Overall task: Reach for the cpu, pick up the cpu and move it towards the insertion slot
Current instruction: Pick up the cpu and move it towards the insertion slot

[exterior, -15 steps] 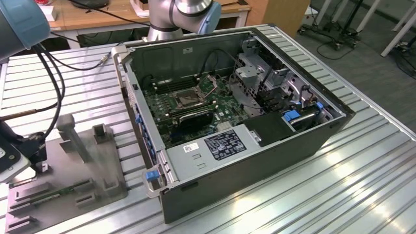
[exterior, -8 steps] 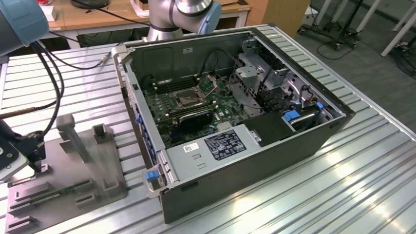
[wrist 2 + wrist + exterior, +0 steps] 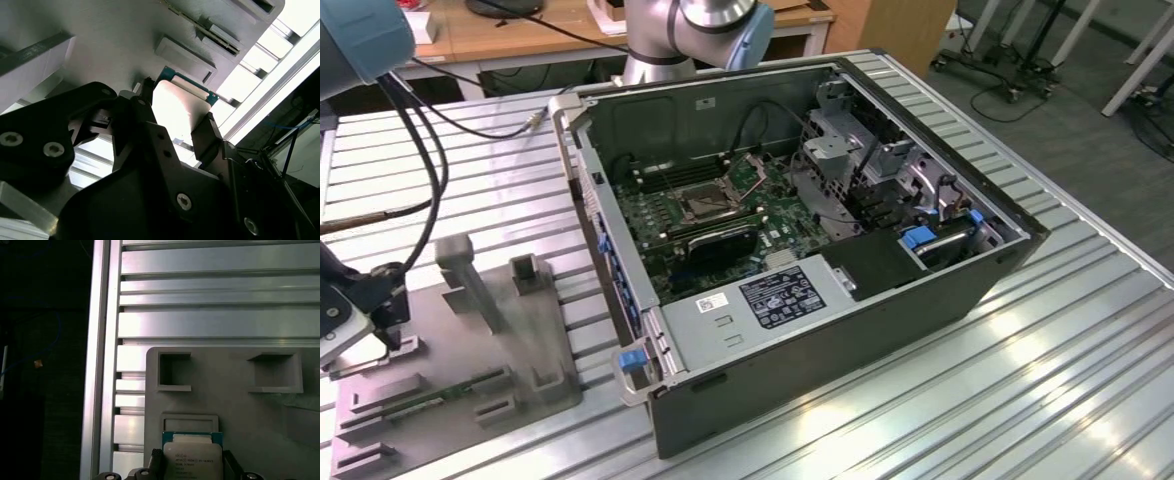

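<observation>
Bright, even room light in the exterior view leaves white glare streaks on the ribbed aluminium desk [image 3: 1067,350]. In the second wrist view the pale silver square chip [image 3: 180,112] is blown out white; past the desk edge the first wrist view is nearly black

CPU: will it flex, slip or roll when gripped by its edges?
Likely stiff and light: the cpu looks like a thin flat plate with a metal lid. The lid glares in the second wrist view, so it may be slippery. Flat and square, it should not roll.
</observation>
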`<state>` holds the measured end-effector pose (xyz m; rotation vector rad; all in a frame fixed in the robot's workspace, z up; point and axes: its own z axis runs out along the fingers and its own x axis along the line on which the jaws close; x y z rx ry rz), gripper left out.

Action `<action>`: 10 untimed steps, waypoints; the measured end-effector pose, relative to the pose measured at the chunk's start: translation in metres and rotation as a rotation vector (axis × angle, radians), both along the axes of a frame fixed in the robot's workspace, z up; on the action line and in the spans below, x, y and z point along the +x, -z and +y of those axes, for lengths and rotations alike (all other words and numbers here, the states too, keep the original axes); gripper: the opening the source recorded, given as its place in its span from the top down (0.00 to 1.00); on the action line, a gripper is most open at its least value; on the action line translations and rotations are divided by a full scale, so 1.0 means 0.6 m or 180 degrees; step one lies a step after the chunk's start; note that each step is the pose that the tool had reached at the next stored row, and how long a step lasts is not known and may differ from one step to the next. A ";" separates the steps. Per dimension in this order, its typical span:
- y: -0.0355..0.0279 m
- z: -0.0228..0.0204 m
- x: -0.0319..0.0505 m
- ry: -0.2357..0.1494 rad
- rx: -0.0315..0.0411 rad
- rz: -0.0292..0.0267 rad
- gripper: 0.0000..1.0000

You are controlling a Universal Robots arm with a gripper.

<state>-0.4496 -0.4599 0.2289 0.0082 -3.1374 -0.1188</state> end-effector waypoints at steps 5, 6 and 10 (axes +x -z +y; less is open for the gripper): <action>-0.008 0.0000 0.000 0.0000 0.0000 0.0000 0.46; -0.010 0.0000 0.000 0.0000 0.0000 0.0000 0.46; -0.017 0.0000 0.000 0.0000 0.0000 0.0000 0.46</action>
